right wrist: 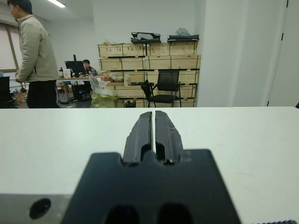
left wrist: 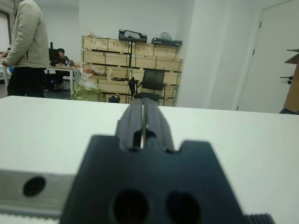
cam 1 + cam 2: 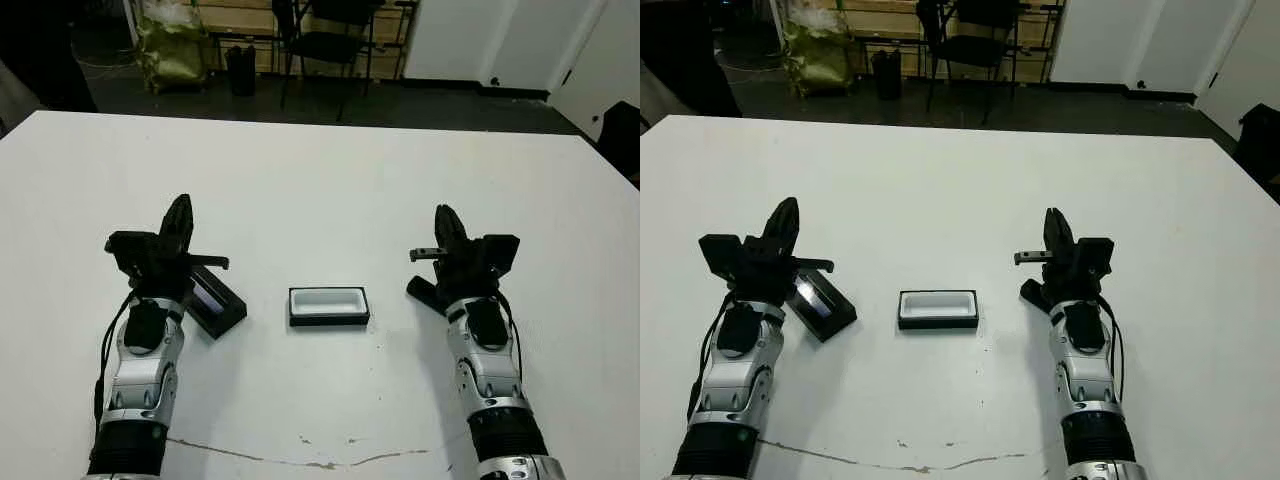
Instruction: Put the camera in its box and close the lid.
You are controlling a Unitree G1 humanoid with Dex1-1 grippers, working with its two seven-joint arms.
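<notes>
The box [image 3: 329,306], a shallow black tray with a white lining, lies open in the middle of the table, between my two arms. The lid [image 3: 216,300], black with a bluish strip, lies tilted just right of my left wrist and partly under it. The camera [image 3: 424,291], a narrow dark bar, pokes out from under my right wrist, mostly hidden. My left gripper [image 3: 181,207] is shut and holds nothing, pointing away over the table. My right gripper [image 3: 442,216] is likewise shut and empty. In both wrist views the fingers [image 1: 145,130] press together.
Bare white table [image 3: 330,190] stretches ahead of both grippers. A crack line [image 3: 300,460] runs along the near edge. Beyond the table stand a black chair [image 3: 325,40] and shelves of boxes; a person in a beige jacket [image 1: 35,51] stands far off.
</notes>
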